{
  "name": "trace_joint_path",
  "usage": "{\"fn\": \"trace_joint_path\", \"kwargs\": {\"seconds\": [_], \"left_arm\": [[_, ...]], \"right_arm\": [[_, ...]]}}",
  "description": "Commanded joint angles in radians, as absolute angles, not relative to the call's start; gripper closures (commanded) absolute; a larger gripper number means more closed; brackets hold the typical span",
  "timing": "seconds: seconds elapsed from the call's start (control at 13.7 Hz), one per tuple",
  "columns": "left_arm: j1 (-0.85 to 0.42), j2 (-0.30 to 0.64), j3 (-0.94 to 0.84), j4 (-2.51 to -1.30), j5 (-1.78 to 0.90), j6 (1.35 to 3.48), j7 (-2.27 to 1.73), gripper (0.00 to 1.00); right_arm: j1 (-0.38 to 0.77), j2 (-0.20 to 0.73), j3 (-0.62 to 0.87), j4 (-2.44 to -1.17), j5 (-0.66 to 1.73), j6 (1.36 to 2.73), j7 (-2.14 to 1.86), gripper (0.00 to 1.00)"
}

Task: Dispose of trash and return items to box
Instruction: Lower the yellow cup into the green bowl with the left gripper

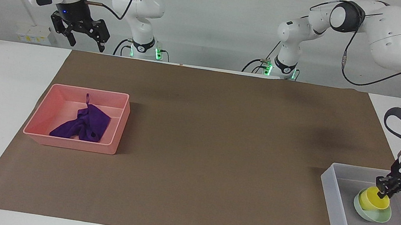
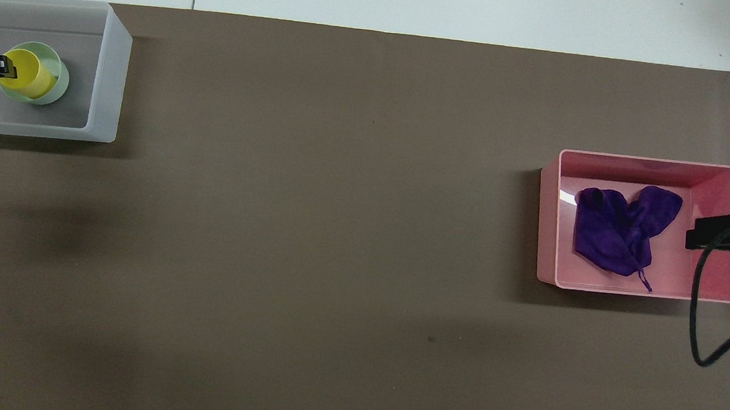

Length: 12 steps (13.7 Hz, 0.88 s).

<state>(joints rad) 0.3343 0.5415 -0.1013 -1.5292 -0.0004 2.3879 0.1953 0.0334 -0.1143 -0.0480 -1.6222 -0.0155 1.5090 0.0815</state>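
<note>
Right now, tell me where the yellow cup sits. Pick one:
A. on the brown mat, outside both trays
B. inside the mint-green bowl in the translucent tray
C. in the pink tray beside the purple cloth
B: the yellow cup rests inside the mint-green bowl within the translucent tray, with the left gripper at its rim.
</note>
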Motion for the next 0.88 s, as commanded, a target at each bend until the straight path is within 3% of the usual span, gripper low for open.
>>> {"fn": "trace_joint_path", "kwargs": {"seconds": [0.0,0.22,0.58,0.8], "left_arm": [[0.336,0.543,-0.107,-1.519,-0.014,2.390,0.218,0.00],[0.316,0.494,-0.107,-1.535,-0.015,2.376,0.296,0.00],[0.201,0.280,-0.107,-1.724,-0.015,2.338,0.311,0.00],[0.138,0.212,-0.106,-1.711,-0.015,2.194,0.307,0.00]], "right_arm": [[0.023,-0.101,-0.043,-1.606,0.002,1.494,0.060,0.00],[0.020,-0.097,-0.044,-1.605,0.017,1.493,0.064,0.00],[0.021,-0.089,-0.051,-1.605,-0.005,1.506,0.063,0.00],[0.023,-0.092,-0.051,-1.617,-0.008,1.509,0.061,0.00]]}}
